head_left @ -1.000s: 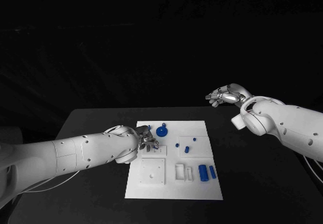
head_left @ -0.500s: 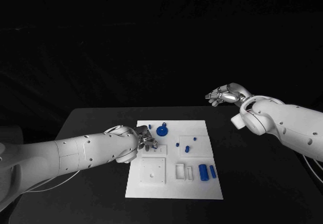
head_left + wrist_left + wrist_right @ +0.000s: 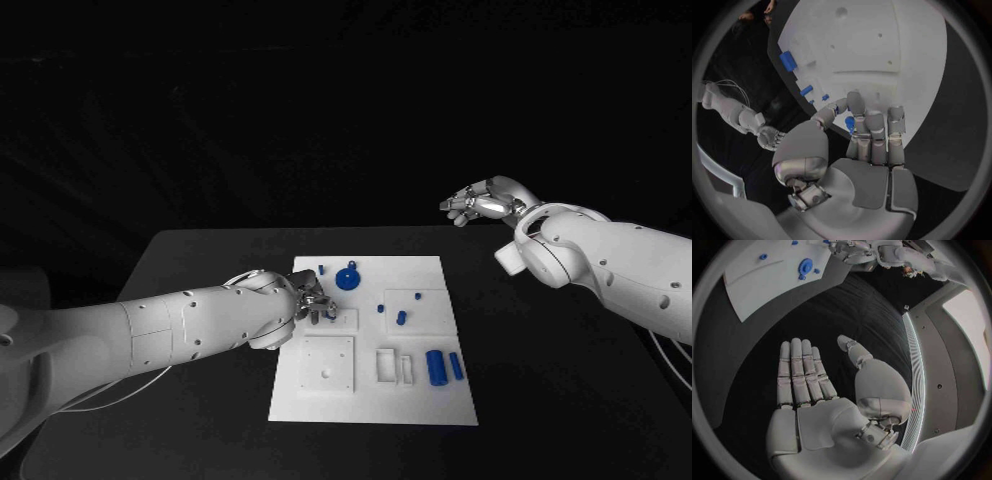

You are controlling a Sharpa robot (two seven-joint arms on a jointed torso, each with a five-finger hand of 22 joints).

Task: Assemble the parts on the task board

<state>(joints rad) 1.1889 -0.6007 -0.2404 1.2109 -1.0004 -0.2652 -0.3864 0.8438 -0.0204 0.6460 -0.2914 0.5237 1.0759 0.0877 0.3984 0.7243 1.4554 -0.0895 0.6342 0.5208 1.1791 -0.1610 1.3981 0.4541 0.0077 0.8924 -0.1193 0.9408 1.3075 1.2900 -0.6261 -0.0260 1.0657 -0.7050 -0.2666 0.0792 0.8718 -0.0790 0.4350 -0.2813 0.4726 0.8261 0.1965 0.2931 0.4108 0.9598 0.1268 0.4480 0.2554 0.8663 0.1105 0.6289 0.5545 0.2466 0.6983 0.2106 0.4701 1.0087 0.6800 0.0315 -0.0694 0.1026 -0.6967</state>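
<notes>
Black table [image 3: 202,260] carries the task board [image 3: 433,400]; left robot hand [image 3: 315,305] pinches a blue part [image 3: 849,122], right robot hand [image 3: 483,205] spread empty.

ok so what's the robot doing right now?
It's partway through assembling parts on the white task board. The left hand is down over the board's left side, and the left wrist view shows a small blue part at its fingertips, apparently pinched. The right hand is raised off beyond the table's far right corner, flat-fingered and holding nothing. The other blue parts, including a round piece and two cylinders, sit on the board.
</notes>
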